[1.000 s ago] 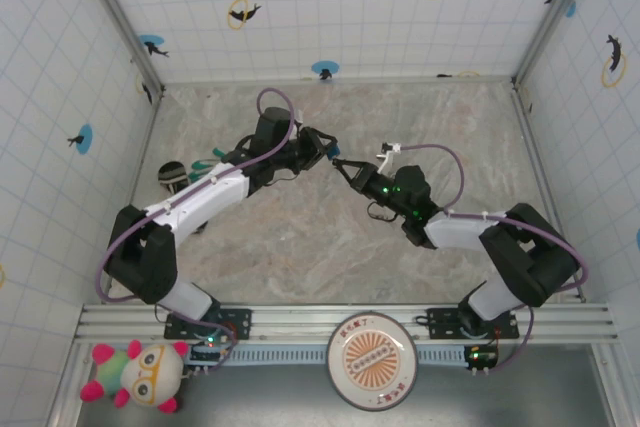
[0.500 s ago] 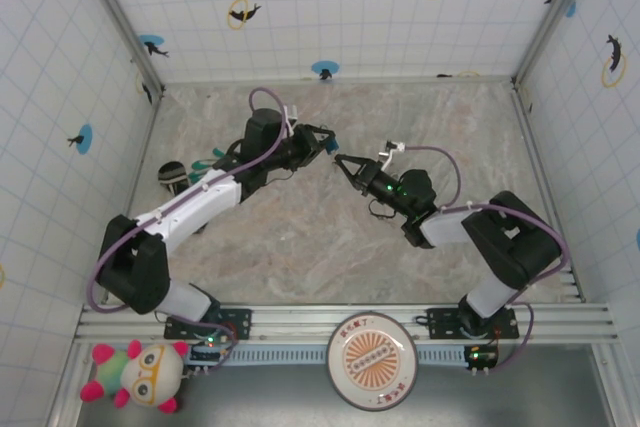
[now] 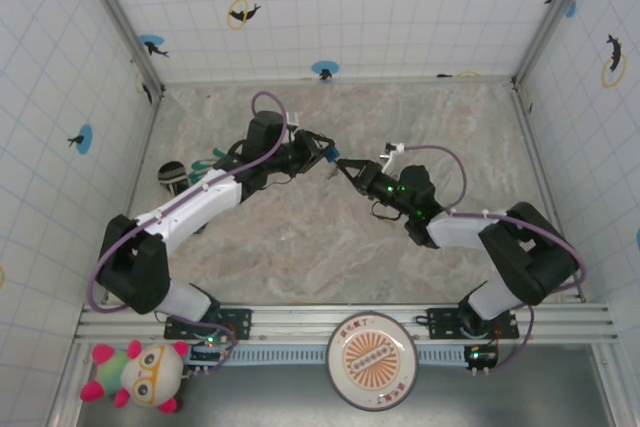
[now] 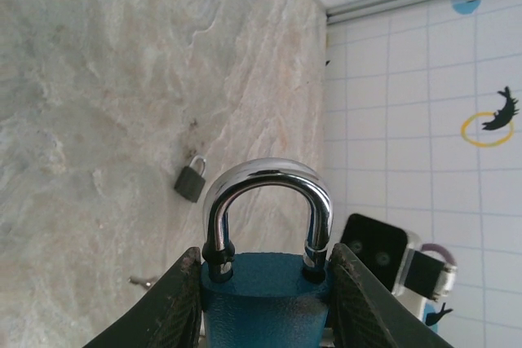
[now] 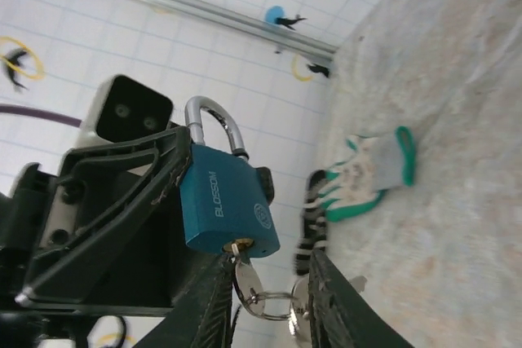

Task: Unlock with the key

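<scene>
Left gripper (image 4: pixel 265 283): clamped on blue padlock (image 5: pixel 224 201), shackle up. Right gripper (image 5: pixel 269 283): jaws apart, flanking the key ring (image 5: pixel 273 303) under the padlock. Key (image 5: pixel 243 273): seated in the keyhole on the padlock's underside, not pinched.

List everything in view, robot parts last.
blue padlock: one, blue with silvery shackle, held in the left gripper
keys: at least two, silvery, one in the blue padlock's keyhole, another on the ring hanging below
small padlock: one, dark grey, lying on the table
glove: one, white and teal-green, on the table's left side
plush toy: one, white, pink and green, front left, off the table
round disc: one, white and orange, front centre
left gripper: one, black, shut on the blue padlock
right gripper: one, black, open, fingers either side of the key
</scene>
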`<state>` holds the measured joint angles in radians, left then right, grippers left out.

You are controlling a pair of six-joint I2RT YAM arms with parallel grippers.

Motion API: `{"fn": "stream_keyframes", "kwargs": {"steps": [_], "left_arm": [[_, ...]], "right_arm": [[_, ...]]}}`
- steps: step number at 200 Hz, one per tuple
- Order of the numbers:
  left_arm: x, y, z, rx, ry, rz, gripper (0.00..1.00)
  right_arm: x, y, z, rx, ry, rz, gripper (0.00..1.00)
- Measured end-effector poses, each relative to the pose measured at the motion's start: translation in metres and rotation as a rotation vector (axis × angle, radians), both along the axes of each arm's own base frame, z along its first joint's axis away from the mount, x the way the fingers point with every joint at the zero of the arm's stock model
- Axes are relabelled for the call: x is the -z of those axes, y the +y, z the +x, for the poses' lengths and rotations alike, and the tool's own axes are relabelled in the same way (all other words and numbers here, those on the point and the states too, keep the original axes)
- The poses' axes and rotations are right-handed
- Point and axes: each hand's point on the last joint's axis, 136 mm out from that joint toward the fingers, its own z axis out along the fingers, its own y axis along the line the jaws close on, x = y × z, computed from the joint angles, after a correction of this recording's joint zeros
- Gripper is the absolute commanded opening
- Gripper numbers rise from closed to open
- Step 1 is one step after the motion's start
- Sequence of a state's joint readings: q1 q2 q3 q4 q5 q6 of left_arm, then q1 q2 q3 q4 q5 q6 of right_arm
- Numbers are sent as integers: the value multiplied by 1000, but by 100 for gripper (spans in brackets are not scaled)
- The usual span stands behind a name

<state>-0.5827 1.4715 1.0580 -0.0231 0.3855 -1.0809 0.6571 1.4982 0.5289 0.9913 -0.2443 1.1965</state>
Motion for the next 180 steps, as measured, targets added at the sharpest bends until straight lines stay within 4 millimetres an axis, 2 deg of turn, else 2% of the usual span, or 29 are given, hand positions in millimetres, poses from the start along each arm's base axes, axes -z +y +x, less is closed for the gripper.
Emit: {"fn": "stream_keyframes", "kwargs": {"steps": [40, 81, 111, 154, 180], "left_arm": [[11, -3, -1, 9, 53, 18, 0], [20, -2, -4, 11, 97, 30, 0], [23, -2, -6, 11, 112, 35, 0], [23, -1, -6, 12, 117, 38, 0], [22, -2, -7, 17, 119, 35, 0]], "right_arm": [[6, 5, -5, 36, -53, -249, 41], [25, -2, -18, 56, -96, -449, 43], [25, -3, -20, 65, -133, -496, 44], [10, -7, -15, 103, -188, -493, 48], [8, -7, -14, 108, -202, -494, 48]]}}
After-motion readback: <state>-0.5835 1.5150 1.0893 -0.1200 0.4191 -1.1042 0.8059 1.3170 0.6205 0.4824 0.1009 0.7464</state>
